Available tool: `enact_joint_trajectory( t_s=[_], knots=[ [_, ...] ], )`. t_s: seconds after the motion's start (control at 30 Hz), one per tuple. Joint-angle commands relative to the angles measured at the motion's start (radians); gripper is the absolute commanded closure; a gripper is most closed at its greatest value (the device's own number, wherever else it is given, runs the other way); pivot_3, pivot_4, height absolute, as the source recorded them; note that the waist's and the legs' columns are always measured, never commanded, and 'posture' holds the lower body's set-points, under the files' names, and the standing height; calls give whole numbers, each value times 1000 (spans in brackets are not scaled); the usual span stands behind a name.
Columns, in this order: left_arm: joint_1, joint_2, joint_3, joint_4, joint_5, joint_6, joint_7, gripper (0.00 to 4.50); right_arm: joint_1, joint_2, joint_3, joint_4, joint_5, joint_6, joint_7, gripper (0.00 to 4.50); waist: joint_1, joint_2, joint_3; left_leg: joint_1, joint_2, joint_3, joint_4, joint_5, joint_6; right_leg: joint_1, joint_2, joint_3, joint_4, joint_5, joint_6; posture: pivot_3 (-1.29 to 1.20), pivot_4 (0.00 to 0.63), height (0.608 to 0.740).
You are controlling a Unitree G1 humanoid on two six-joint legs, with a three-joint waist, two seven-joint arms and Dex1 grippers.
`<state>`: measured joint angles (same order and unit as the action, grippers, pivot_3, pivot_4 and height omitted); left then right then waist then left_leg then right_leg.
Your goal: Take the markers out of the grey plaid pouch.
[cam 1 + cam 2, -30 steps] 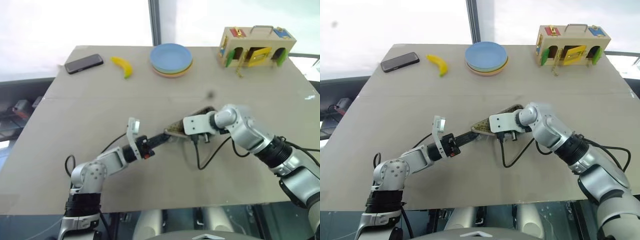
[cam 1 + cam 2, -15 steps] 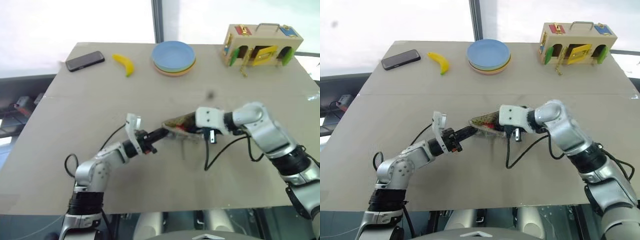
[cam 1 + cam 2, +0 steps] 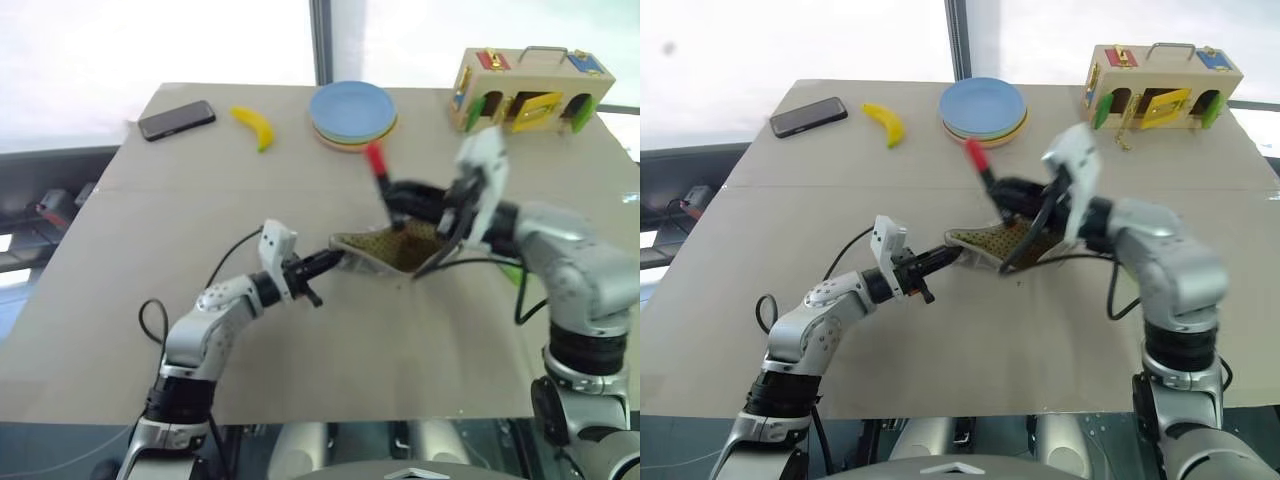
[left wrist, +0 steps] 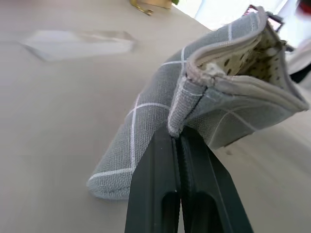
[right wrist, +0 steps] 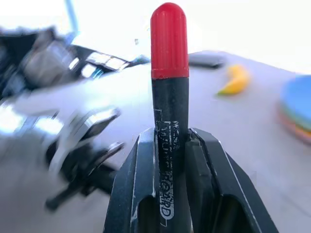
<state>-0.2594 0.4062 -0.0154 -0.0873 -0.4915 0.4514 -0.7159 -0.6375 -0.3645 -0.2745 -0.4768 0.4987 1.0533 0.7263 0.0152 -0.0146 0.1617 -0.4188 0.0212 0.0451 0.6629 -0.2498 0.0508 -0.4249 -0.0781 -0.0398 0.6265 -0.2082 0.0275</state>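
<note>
Pinching the pouch (image 4: 214, 97) corner, the left gripper (image 4: 181, 138) anchors it just above the table (image 3: 200, 200) with its mouth open; the right gripper (image 5: 170, 145) clamps the red marker (image 5: 169, 58) above it, apparently clear. A green marker (image 3: 513, 270) seemingly lies nearby.

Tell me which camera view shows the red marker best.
The right wrist view: the red marker stands close up, clamped between the right gripper fingers, its red cap and printed dark barrel plain. The eye views show it small and blurred above the grey plaid pouch.

L pincer (image 4: 179, 145) clamped shut, arm low; R pincer (image 5: 170, 145) closed, wrist raised.
</note>
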Motion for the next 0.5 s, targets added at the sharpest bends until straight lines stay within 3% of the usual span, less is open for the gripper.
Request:
enact_joint_trajectory(
  t_s=[0.03, 0.13, 0.27, 0.5],
  knots=[
    [-8, 14, 6, 30, 108, -127, 32, 4500, -28, -156, -177, -23, 11, 94, -108, 4241, 0, 0, 0, 0, -1, 0, -1, 0, 0, 0, -1, 0, -1, 0, 0, 0, 150, 740],
    [-10, 6, -4, 55, 161, -208, 34, 4500, 54, -348, -124, 69, -99, 60, -138, 4241, -1, 0, -1, 0, -2, 4, -6, 2, 3, -3, -3, 1, -2, 0, 0, 0, 150, 740],
    [1, -11, -10, 72, 207, -326, 21, 4500, 205, -540, 99, 394, -327, -121, -178, 4241, -1, -1, -1, 1, -3, 5, -10, 3, 5, -3, -2, 0, -3, 0, 0, 0, 150, 740],
    [-2, 13, 21, 82, 222, -397, 8, 4500, 220, -516, 293, 673, -432, -310, -130, 4241, -7, 1, 0, 4, 1, 14, -8, 3, 6, -5, 13, 5, -1, 2, 5, 0, 150, 740]
  ],
)
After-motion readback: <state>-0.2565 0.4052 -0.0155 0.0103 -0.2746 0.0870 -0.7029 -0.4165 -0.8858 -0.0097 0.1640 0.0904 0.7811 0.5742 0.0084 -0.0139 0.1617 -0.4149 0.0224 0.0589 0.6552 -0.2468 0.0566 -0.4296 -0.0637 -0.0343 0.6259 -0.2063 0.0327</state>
